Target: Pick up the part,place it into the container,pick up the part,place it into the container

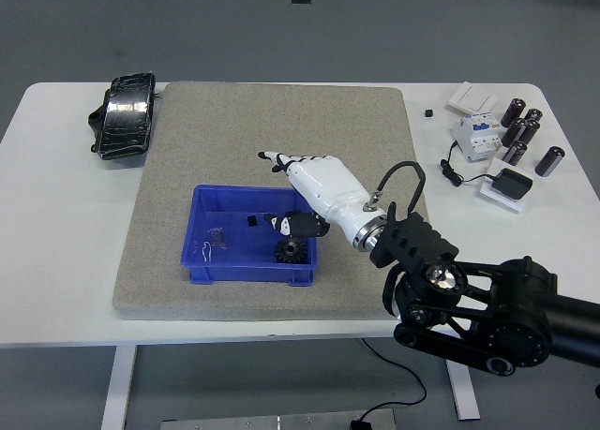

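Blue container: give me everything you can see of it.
The blue container is a shallow, open-topped rectangular bin, plastic by its look, upright on the grey felt mat. Inside lie a black gear, a small black piece and thin wire clips. The right hand hangs over its right end, open.

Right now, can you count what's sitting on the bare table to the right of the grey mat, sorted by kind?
Dark cylinders: 6
White wall switch plate: 1
White circuit breaker: 1
Black box with cable, on a white card: 1
Small black cube: 1
Total: 10
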### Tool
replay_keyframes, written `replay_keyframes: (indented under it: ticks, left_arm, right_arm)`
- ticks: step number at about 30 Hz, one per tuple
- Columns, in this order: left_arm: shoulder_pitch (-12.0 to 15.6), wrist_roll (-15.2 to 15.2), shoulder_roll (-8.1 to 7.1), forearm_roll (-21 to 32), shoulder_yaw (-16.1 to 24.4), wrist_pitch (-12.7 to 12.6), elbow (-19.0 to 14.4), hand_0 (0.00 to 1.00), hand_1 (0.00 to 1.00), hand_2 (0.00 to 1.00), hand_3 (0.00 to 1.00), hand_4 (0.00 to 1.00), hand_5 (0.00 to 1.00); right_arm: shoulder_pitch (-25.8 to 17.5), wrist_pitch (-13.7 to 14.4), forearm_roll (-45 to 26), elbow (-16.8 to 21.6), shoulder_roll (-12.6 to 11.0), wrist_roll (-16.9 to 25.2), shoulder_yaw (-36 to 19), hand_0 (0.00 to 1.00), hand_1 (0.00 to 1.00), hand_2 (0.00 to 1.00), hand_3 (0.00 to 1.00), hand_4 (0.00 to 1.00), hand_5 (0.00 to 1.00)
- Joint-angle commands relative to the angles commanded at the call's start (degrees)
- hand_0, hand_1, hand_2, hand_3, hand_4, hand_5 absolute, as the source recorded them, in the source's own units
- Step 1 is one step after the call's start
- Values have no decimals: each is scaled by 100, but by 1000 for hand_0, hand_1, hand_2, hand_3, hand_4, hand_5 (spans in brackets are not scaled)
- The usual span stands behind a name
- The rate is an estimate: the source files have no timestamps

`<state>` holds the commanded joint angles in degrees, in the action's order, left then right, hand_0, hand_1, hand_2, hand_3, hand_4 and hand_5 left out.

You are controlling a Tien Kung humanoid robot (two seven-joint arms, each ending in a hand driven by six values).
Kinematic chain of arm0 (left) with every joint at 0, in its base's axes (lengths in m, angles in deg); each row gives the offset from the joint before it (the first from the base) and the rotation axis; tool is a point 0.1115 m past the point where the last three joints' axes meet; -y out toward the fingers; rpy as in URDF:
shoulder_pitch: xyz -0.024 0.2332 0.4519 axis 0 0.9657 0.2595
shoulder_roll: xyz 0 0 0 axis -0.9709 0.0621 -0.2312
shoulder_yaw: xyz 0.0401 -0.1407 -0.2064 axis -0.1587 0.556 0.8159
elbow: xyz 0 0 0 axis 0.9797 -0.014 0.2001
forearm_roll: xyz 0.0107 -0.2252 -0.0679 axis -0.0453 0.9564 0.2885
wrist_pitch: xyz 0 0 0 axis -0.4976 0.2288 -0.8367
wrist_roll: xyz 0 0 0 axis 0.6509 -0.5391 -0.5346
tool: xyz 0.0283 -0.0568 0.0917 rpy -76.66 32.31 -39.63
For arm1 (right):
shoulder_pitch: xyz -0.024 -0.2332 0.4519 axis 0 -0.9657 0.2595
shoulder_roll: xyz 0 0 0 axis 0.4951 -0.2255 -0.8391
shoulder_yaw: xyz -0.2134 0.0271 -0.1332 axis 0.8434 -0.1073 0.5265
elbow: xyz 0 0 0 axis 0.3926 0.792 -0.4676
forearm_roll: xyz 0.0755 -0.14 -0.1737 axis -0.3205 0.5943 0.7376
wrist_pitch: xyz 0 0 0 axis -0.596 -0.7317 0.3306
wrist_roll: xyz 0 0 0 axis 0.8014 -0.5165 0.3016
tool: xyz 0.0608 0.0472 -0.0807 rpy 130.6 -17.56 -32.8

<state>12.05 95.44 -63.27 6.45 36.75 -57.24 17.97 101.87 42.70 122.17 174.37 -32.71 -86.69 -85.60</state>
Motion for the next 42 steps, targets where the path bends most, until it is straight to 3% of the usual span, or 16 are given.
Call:
replay_keyframes:
  ticks: [4,5,7,10,11,16,17,27,29,36,42]
  left_arm:
    - [14,8,0,7,-1,-9,-6,675,667,606,541,567,485]
    - [17,10,0,8,0,-10,-8,675,667,604,542,555,473]
    - [23,13,4,7,2,-13,-9,675,667,604,542,555,473]
    - [31,6,12,26,-9,-14,-8,675,667,604,542,555,473]
    - [34,5,15,32,-13,-14,-8,674,667,602,541,546,470]
    - [52,17,32,52,-25,-17,-15,674,667,602,541,546,470]
    - [54,15,34,63,-30,-18,-16,675,667,603,541,547,465]
    - [56,26,32,79,-32,-15,-25,675,667,602,542,549,462]
    - [61,31,28,76,-31,-12,-26,675,667,602,543,551,460]
    - [81,61,1,36,-20,5,-34,675,667,602,544,551,461]
    - [150,87,-17,11,-17,-6,-48,675,667,601,546,556,455]
  right_arm:
    - [-153,212,-338,137,-193,235,-514,512,688,773,899,756,326]
    - [-205,281,-466,146,-245,337,-655,503,672,745,841,745,335]
    - [-319,416,-751,137,-339,562,-950,503,672,745,841,745,335]
    - [-555,608,-1289,86,-460,973,-1421,503,672,745,841,745,335]
    - [-640,651,-1472,67,-485,1108,-1559,527,675,743,797,760,393]
    - [-1120,725,-2573,51,-569,1912,-2313,527,675,743,797,760,393]
    - [-1217,722,-2814,56,-581,2084,-2458,655,690,743,781,793,461]
    - [-2268,376,-4915,179,-578,3384,-3640,709,700,741,784,828,518]
    - [-2492,321,-5236,254,-579,3490,-3853,713,703,742,793,856,559]
    - [-3253,205,-6088,438,-544,3655,-4498,715,704,742,782,837,538]
    - [-3577,128,-6396,510,-441,3729,-4858,715,704,742,781,839,538]
